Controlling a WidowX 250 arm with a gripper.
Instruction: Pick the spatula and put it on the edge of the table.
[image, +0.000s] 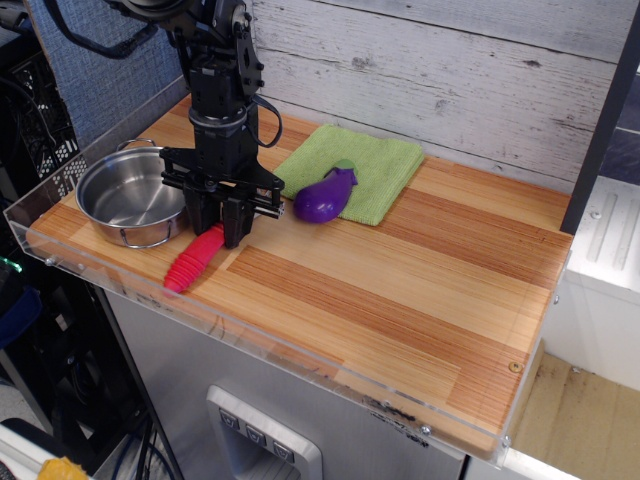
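The spatula (190, 265) shows as a thick ribbed red handle, slanting down toward the front left edge of the striped wooden table (400, 290). Its grey pronged head is hidden behind my fingers. My black gripper (224, 236) points straight down and is shut on the spatula's upper end. The handle's lower tip is at the tabletop, close to the clear acrylic rim (150, 303). I cannot tell whether the handle rests on the wood or hangs just above it.
A steel pot (130, 195) stands just left of my gripper, close to the spatula. A purple toy eggplant (322, 198) lies to the right, on the edge of a green cloth (360, 165). A plank wall runs behind the table.
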